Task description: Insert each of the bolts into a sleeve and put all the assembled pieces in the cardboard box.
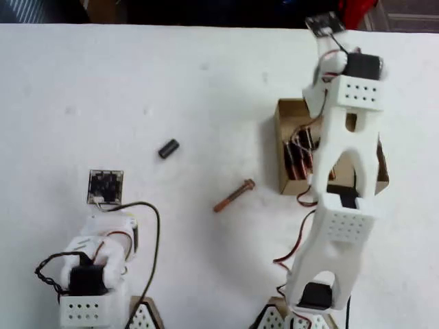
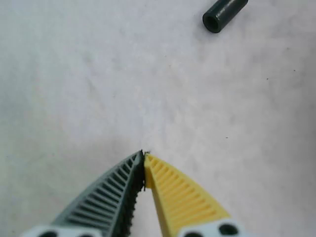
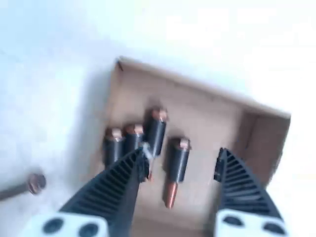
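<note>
Right tool (image 3: 182, 152) is gaping empty over the cardboard box (image 3: 207, 116), left tool (image 2: 144, 155) resting shut; best rising straight before fetching bolt (image 1: 234, 195) at box's eight o'clock

Right gripper (image 3: 182, 153) spread over the cardboard box (image 3: 212, 123) — seemingly four sleeved bolts (image 3: 155, 132) inside; a bare bolt (image 3: 29, 184) outside.

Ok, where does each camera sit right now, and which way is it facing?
High view: fixed above the table, looking down; shows left arm, right arm, sleeve, bolt, cardboard box.
Left wrist view: on the left arm, facing the table; left fingers shut, the sleeve beyond them.
Right wrist view: on the right arm, looking into the cardboard box at assembled pieces; right fingers open.
Shared: high and left wrist see the sleeve; high and right wrist see the box and bolt.
</note>
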You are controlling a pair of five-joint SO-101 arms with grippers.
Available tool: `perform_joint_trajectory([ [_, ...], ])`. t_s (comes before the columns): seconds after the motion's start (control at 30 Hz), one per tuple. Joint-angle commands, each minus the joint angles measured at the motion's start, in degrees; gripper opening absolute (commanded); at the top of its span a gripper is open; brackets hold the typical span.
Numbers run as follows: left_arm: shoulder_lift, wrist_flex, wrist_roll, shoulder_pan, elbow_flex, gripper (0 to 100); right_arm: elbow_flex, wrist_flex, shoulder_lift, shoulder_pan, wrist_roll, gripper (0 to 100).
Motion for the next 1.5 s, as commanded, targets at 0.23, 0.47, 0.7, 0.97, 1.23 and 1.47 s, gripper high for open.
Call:
perform_joint_trajectory([
  [0.23, -0.5, -1.8, -0.7, -4.4, -0.1, 2, -11.9, 3.5, -2.2, -13.7, -9.8, 19.8],
  [0.47, -0.6, -1.8, -0.7, -8.6, -0.2, 2, -10.5, 3.5, -2.1, -24.7, -15.5, 19.8],
  [0.7, -0.6, -3.9, -0.4, -10.5, -0.1, 2, -6.1, 2.2, 3.3, -35.1, -26.5, 19.8],
  [0.97, -0.6, -4.0, -0.4, -10.5, -0.1, 2, -6.2, -3.7, 11.8, -40.4, -28.7, 19.8],
  [1.23, -0.6, -4.0, -0.5, -10.5, -0.1, 2, -6.2, -10.6, 16.7, -41.2, -28.7, 19.8],
  [1.47, -0.6, -4.0, -0.6, -10.5, -0.1, 2, -6.2, -16.0, 20.7, -41.4, -41.3, 19.8],
])
